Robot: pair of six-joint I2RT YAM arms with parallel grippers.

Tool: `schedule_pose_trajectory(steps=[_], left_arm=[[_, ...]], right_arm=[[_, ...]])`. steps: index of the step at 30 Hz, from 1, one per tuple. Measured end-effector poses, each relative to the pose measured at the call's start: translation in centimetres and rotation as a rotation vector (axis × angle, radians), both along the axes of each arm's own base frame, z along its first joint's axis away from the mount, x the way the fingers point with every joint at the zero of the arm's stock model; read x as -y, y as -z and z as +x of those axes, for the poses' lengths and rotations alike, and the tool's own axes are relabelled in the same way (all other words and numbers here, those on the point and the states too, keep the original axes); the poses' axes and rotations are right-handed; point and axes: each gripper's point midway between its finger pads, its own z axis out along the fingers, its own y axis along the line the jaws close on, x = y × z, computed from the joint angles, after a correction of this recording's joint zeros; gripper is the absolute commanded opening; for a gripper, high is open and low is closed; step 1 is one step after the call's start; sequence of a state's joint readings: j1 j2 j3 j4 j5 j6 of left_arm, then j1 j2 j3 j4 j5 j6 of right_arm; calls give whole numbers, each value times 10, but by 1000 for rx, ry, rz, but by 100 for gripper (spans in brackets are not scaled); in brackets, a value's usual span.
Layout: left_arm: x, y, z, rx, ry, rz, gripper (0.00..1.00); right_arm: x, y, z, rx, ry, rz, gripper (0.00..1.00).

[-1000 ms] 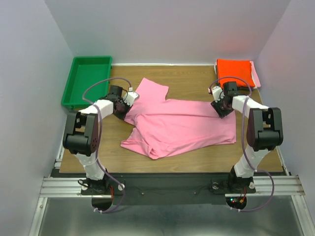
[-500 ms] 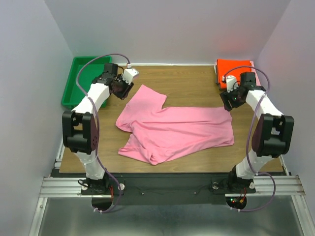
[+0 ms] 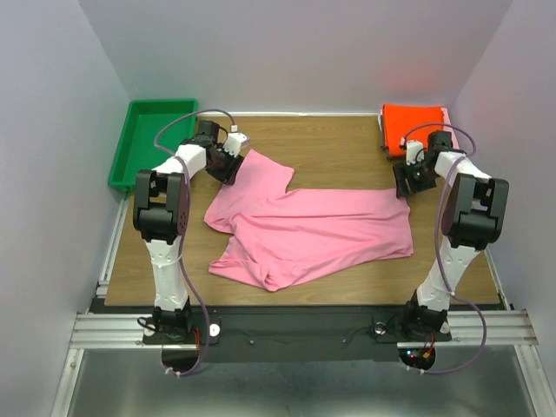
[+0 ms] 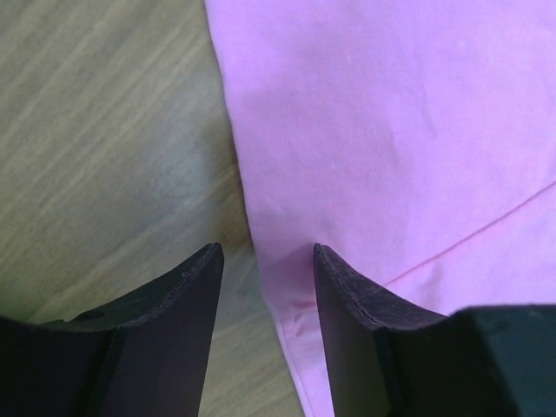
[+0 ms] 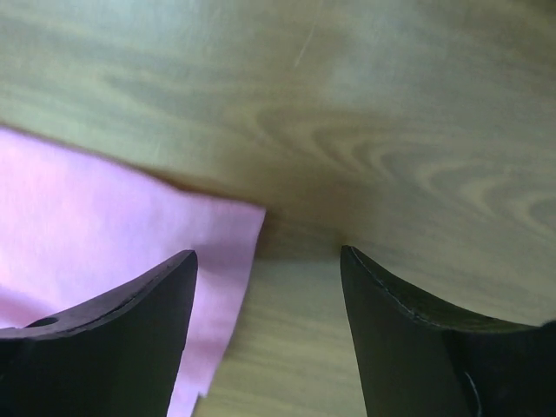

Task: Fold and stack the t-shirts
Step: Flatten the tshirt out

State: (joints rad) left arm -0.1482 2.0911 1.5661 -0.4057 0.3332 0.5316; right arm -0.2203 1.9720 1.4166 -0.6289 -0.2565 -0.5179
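The large bubblegum pink t-shirt (image 3: 321,228) lies spread and creased in the middle of the table. My left gripper (image 3: 231,165) is low at its back left sleeve. In the left wrist view that gripper (image 4: 265,261) is open, and the hem of the pink t-shirt (image 4: 391,113) runs between its fingers. My right gripper (image 3: 407,182) is at the shirt's back right corner. It is open (image 5: 268,261), with the corner of the pink t-shirt (image 5: 130,226) just inside its left finger. A folded orange-red t-shirt (image 3: 413,123) lies at the back right on a paler pink one (image 3: 451,130).
A green plastic tray (image 3: 148,143) stands on the table's back left corner. Grey walls close in the left, back and right. Bare wood (image 3: 339,148) shows behind the pink shirt and along the front edge.
Both grippers have opened and let go of the pink shirt. They swung towards the back, then came down at its far edge. The shirt still lies spread much as before.
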Motion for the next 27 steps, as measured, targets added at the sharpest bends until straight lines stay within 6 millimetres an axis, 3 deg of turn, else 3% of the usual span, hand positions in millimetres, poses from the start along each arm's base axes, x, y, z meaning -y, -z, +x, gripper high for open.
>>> schedule_pose_trajectory(steps=[9,16,20,26,27], left_arm=[[13,-21,41,84,-14,-57,58],[27,-10,61,85,-7,-81,59],[38,3,57,59,0,-73,58],[46,7,58,77,-7,-43,47],[46,7,57,80,-12,-42,42]], right_arm=[[-4,5,19,7,25,52,64],[-1,6,20,12,33,55,54],[0,7,21,16,32,53,49],[1,7,24,28,26,55,19],[-1,7,24,31,22,65,8]])
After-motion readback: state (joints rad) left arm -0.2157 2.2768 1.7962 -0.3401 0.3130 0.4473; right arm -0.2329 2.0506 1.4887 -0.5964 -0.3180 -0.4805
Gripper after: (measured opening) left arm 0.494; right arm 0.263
